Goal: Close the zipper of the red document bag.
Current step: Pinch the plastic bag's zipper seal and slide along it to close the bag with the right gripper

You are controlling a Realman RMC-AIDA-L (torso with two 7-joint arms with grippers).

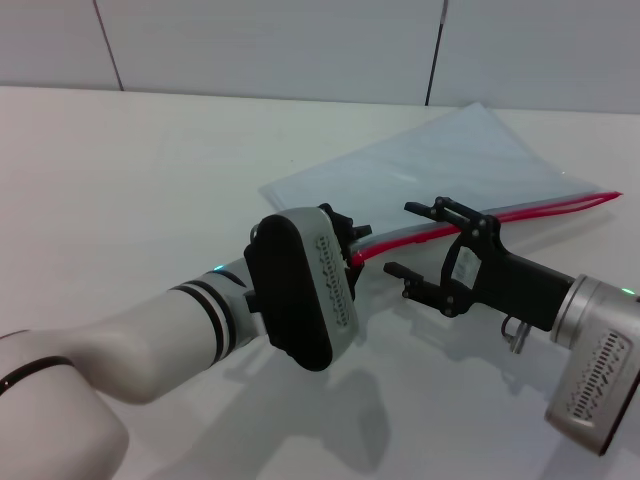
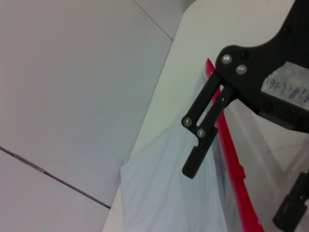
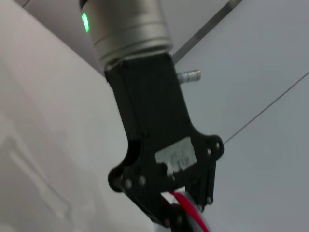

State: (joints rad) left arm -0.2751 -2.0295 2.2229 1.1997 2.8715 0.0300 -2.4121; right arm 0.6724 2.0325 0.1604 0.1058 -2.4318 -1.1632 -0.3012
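The red document bag (image 1: 450, 160) lies on the white table with its zipper edge held up, a pale-blue translucent pouch also seen in the left wrist view (image 2: 164, 183). Its zipper (image 1: 540, 210) is a red strip along the near long edge. My left gripper (image 1: 352, 248) sits at the zipper's left end and is shut on it. In the right wrist view the red zipper (image 3: 186, 202) comes out from between the left gripper's fingers. My right gripper (image 1: 410, 243) is open just right of the left one, one finger on each side of the zipper line. One of its fingers (image 2: 200, 130) hangs over the zipper (image 2: 231, 154).
The white table (image 1: 150, 170) stretches bare to the left and in front. A grey panelled wall (image 1: 300, 40) runs along the table's far edge, just behind the bag's far corner.
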